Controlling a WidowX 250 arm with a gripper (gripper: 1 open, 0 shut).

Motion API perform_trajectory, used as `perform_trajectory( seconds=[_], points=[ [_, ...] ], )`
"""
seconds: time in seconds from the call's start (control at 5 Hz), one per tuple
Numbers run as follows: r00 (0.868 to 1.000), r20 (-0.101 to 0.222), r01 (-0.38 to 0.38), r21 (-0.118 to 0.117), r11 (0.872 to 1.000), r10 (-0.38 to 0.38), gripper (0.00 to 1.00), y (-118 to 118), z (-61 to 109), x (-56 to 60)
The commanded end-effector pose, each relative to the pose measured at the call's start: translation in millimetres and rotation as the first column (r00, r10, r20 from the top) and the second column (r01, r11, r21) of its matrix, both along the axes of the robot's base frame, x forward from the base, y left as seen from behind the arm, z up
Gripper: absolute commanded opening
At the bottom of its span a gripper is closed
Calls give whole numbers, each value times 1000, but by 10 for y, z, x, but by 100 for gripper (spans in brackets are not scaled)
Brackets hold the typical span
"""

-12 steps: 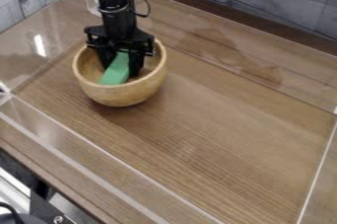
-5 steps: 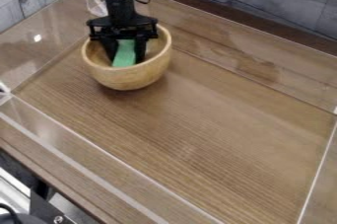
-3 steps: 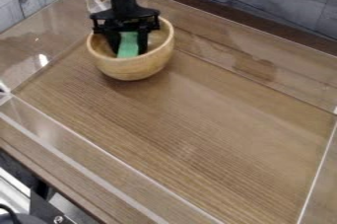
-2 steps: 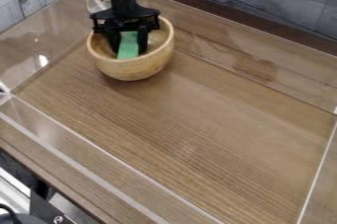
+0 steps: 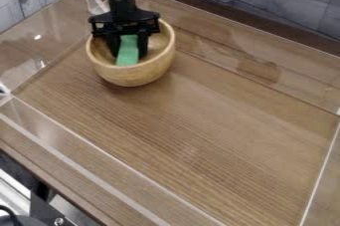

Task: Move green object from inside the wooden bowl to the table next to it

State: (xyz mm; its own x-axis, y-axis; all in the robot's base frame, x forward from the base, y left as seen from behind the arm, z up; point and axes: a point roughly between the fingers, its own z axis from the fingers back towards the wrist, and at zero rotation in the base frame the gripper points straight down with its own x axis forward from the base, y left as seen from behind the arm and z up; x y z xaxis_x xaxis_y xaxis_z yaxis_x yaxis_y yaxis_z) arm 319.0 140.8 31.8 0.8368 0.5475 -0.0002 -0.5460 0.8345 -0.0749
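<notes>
1. Camera view, left side: you look down on the table point(image 5: 200, 140) from one corner. A clear wall point(image 5: 40, 46) runs along the left edge and another along the near edge. These low walls border the working surface and limit how far any item can be slid outward.

2. Upper left: the wooden bowl point(image 5: 129, 69) sits on the table near the far-left corner, just beside the clear wall. Its thick rim stands higher than the block inside it, so you must lift the block up before moving it sideways.

3. Inside the bowl: the green block point(image 5: 127, 51) leans on its end against the inner wall, tilted rather than flat. It is not yet on the table.

4. Directly above the bowl: the gripper point(image 5: 126, 39) points straight down into the bowl, with its black fingers on either side of the block's upper part. Treat the tool as clenched on the green block. The vertical approach keeps the fingers inside the rim.

5. Centre and right: the open table beside the bowl shows bare wood grain, with only glare patches on it. This is the likely drop area. Nothing stands between the bowl and that area.

6. Obstructions: the bowl rim is the only obstacle close to the block. The bowl is loose on the table, so it may shift if the block drags on it.
</notes>
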Motion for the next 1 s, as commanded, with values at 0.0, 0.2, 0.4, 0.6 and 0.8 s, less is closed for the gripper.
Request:
perform_trajectory(
  seconds=[0.0, 0.2, 0.4, 0.6, 0.8],
  points=[
    [997, 44, 62, 18, 998, -63, 0, 74, 173, 113],
    [998, 42, 56, 16, 998, -56, 0, 48, 121, 99],
    [998, 41, 49, 14, 999, -50, 0, 21, 69, 85],
    [996, 69, 52, -8, 999, -51, 0, -8, 275, 72],
    [989, 97, 116, -28, 993, -112, 0, 24, 471, 70]
  ],
)
